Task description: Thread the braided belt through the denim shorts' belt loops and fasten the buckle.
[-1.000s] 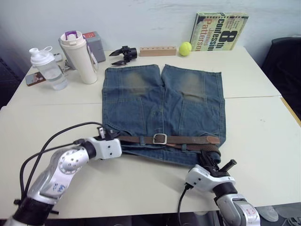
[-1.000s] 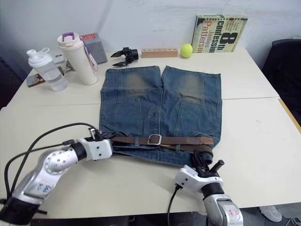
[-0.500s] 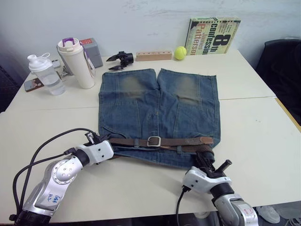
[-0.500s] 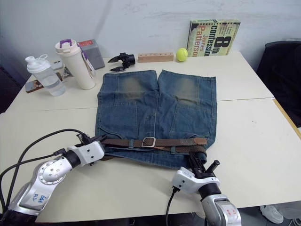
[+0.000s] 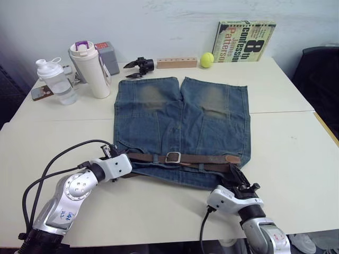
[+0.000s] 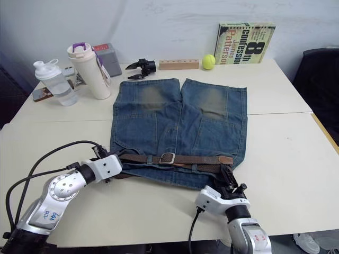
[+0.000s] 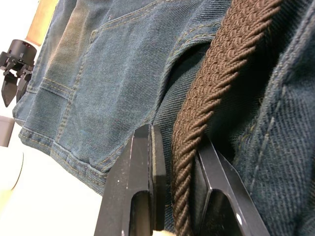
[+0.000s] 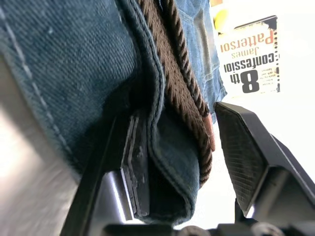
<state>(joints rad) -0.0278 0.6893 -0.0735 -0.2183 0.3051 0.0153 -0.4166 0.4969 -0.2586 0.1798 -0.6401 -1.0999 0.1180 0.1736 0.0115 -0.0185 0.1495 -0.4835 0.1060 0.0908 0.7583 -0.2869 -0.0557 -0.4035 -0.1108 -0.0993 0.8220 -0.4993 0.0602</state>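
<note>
Nearest the robot, the front strip of the table (image 5: 296, 174) lies bare along its near edge, with more bare top to the right of the shorts (image 5: 183, 127). The right gripper (image 5: 238, 177) sits at the waistband's right corner, fingers spread around the denim edge and belt (image 5: 201, 159), one finger under the fabric. The left gripper (image 7: 170, 172) is at the waistband's left corner, fingers closed on the belt where it leaves the denim. The belt runs across the waistband through the loops (image 5: 154, 159), the buckle (image 5: 173, 157) fastened near the middle, the tan tip at the right end. The shorts' legs point away. Beyond them, along the far edge, stand a clear bottle (image 5: 54, 80), a white tumbler (image 5: 92, 69), a grey box (image 5: 108, 55), a black clip (image 5: 139, 66), a wooden block (image 5: 176, 63), a ball (image 5: 206, 59) and a book (image 5: 244, 41).
</note>
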